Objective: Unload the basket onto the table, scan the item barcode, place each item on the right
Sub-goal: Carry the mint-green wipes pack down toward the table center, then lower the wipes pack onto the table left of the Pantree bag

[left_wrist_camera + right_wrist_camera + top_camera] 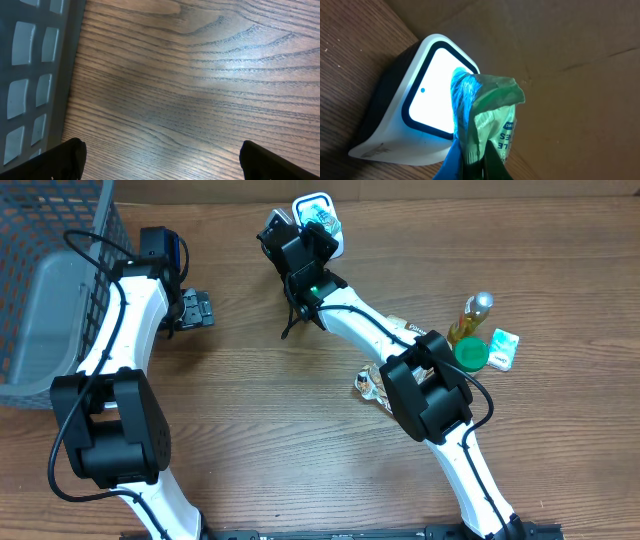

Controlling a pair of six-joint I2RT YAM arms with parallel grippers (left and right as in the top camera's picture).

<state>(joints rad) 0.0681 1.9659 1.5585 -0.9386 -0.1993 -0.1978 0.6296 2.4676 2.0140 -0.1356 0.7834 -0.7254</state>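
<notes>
My right gripper point(472, 167) pinches the green packet point(490, 115) by its lower edge, bottom centre of frame; I judge it light, soft and crinkly, needing a firm edge hold.

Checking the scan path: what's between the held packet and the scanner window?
Nothing. In the right wrist view the green packet, pinched in the right gripper, hangs directly in front of the lit window of the scanner, with no object between them.

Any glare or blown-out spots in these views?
Right wrist: the lit window of the white box scanner is blown out, casting blue on the crumpled green plastic packet. Left wrist: soft glare on the brown wooden table. Overhead: evenly lit, sharp.
</notes>
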